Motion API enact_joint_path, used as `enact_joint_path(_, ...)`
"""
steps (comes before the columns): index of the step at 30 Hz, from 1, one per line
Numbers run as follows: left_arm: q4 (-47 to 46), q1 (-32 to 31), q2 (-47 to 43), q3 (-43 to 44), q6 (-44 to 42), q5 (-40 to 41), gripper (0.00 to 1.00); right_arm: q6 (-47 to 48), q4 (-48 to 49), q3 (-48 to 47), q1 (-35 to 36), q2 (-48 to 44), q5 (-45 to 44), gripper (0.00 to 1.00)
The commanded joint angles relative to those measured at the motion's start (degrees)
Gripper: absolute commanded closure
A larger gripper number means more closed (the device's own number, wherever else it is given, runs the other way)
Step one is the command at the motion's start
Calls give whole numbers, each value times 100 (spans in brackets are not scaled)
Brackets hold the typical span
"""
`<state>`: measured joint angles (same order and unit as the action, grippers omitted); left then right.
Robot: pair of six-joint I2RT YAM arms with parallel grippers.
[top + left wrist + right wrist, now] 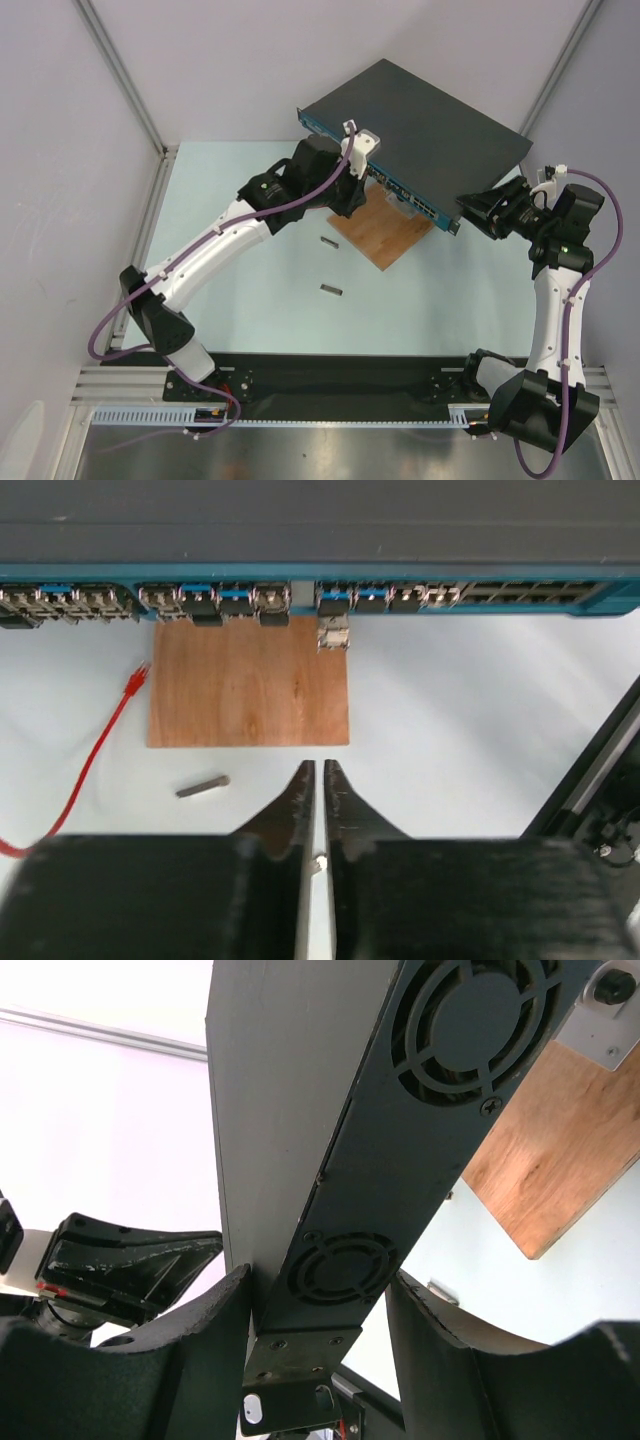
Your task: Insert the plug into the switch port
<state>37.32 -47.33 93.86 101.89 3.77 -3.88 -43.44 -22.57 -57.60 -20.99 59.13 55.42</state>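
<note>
The switch [420, 120] is a flat dark-grey box at the back of the table, with its blue socket face [300, 585] turned toward my left arm. A small silver-grey plug [333, 632] sits in one of the lower sockets and sticks out over the wooden board. My left gripper [320, 767] is shut and holds nothing. It is a short way back from the socket face, in line with the plug; in the top view it is at the face [362, 188]. My right gripper [320, 1285] is clamped across the switch's side wall [345, 1265] at its right end [478, 210].
A brown wooden board [250, 680] lies flat under the socket face [385, 235]. A red cable [95, 755] with a red end lies on the table to the left. Two short dark bars [331, 289] [330, 243] lie in front of the board; one shows in the left wrist view [203, 785].
</note>
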Motion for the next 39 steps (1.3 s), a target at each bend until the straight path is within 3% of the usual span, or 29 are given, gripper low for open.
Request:
enact_joint_path(1,-550,5,0,-37,88,-209,95,521,297,-67,139,81,136,76)
enact_joint_path(3,-655,-4,62,-28,124,-262,100,512,314,-67,139,81,136,76)
enact_joint_path(16,-1025,-4,536,226,291,-280,100,468,367,-58,139,133,153,80)
enact_joint_path(25,-1236,-4,817,455,423,-271,100,503,332,-58,139,186,136,100)
enact_joint_path(33,-1561,-4,906,464,677,-96,100,538,279,-111,139,212,136,100)
enact_joint_path(39,-2552,-4,642,-177,923,45,100,547,270,-111,139,248,145,100)
